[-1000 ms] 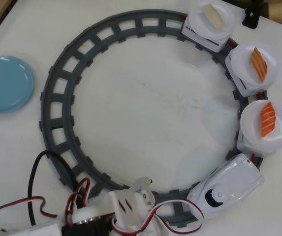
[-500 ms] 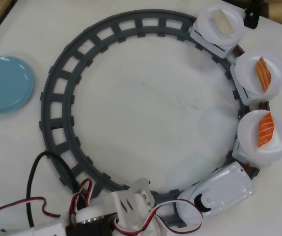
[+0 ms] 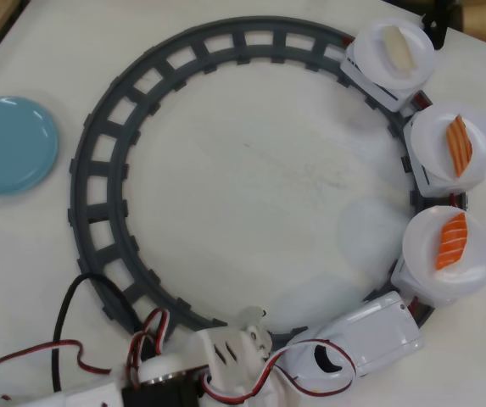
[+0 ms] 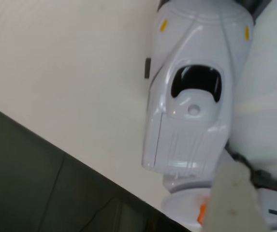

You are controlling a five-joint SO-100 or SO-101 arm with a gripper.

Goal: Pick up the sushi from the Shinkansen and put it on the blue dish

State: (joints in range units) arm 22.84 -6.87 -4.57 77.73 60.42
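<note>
The white Shinkansen locomotive (image 3: 365,337) sits on the grey ring track (image 3: 107,170) at the lower right of the overhead view, pulling three cars with round white plates. The nearest plate (image 3: 472,267) carries the vivid red-orange sushi (image 3: 452,242). The blue dish (image 3: 9,144) lies empty at the far left, outside the track. My gripper (image 3: 255,320) is low at the bottom, just left of the locomotive's nose and well short of the sushi. The wrist view is filled by the locomotive (image 4: 191,96); one blurred finger (image 4: 235,198) shows, with an orange sliver (image 4: 202,212) beside it.
The middle plate (image 3: 433,127) holds a paler orange piece (image 3: 459,144), and the far plate (image 3: 370,59) a cream-white piece (image 3: 398,47). Red and black cables (image 3: 64,339) trail at the lower left. The table edge and dark floor (image 4: 32,183) show in the wrist view.
</note>
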